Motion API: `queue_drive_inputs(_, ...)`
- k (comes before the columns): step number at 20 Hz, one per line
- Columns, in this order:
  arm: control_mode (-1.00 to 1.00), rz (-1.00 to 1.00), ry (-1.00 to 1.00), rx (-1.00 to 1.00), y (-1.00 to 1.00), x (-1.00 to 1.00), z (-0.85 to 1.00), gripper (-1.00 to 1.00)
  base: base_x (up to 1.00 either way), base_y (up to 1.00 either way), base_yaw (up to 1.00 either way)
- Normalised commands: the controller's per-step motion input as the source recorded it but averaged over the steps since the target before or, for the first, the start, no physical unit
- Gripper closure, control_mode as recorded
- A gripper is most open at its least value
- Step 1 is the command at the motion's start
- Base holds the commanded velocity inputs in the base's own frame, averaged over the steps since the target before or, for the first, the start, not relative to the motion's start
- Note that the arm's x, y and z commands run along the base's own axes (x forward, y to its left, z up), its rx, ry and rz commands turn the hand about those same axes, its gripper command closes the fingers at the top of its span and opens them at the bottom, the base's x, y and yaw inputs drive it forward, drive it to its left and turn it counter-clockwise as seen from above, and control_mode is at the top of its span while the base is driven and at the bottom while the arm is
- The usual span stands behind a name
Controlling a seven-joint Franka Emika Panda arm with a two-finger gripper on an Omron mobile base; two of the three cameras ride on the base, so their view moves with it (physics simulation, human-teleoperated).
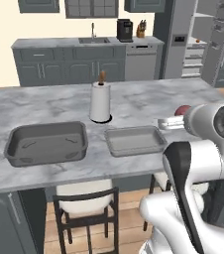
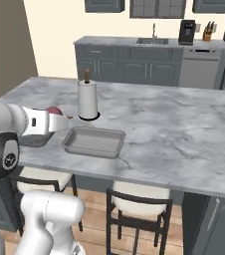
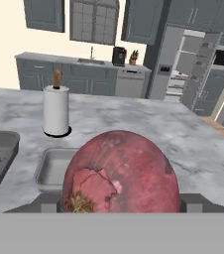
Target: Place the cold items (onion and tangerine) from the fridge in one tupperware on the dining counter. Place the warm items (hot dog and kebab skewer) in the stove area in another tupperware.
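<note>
onion (image 3: 120, 173) — red-skinned, root end toward the camera — sits between the jaws of the gripper (image 3: 120, 206), which stand wide around it and hold it above the near edge of the dining counter (image 1: 148, 101). in the left base view the onion (image 1: 183, 110) shows just beyond the wrist, to the right of the light tupperware (image 1: 135, 140); in the right base view it (image 2: 55, 113) hangs just left of that same tray (image 2: 94, 141). a darker, deeper tupperware (image 1: 46, 143) lies further left on the counter, and a paper towel roll (image 1: 100, 101) stands behind the two. both containers look empty. step in hand, as judged: carrying the first cold item to its container. the next move calls for shifting the onion over the light tray, lowering it close to the floor of the tray, then parting the jaws — the round bulb may roll if dropped from height. the fridge (image 3: 183, 64) stands open at the far right.
</note>
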Motion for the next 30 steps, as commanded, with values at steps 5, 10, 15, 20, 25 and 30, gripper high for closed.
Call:
queue_drive_inputs(5,1.0,0.0,0.0,0.0,0.0,0.0,0.0,1.0,0.71,0.46,0.0)
queue_drive_inputs(10,-1.0,0.0,0.07,0.0,0.01,0.33,0.0,1.0,0.22,0.0,0.0)
queue_drive_inputs(15,-1.0,0.01,0.39,0.0,0.0,0.95,-0.04,1.0,0.0,0.0,0.0)
queue_drive_inputs(20,-1.0,0.01,0.55,0.0,0.0,0.86,-0.25,1.0,0.0,0.0,0.0)
queue_drive_inputs(25,-1.0,0.05,0.16,0.02,0.0,0.44,-0.9,1.0,0.0,0.0,0.0)
queue_drive_inputs(30,-1.0,0.07,-0.06,0.05,-0.07,0.5,-1.0,1.0,0.0,0.0,0.0)
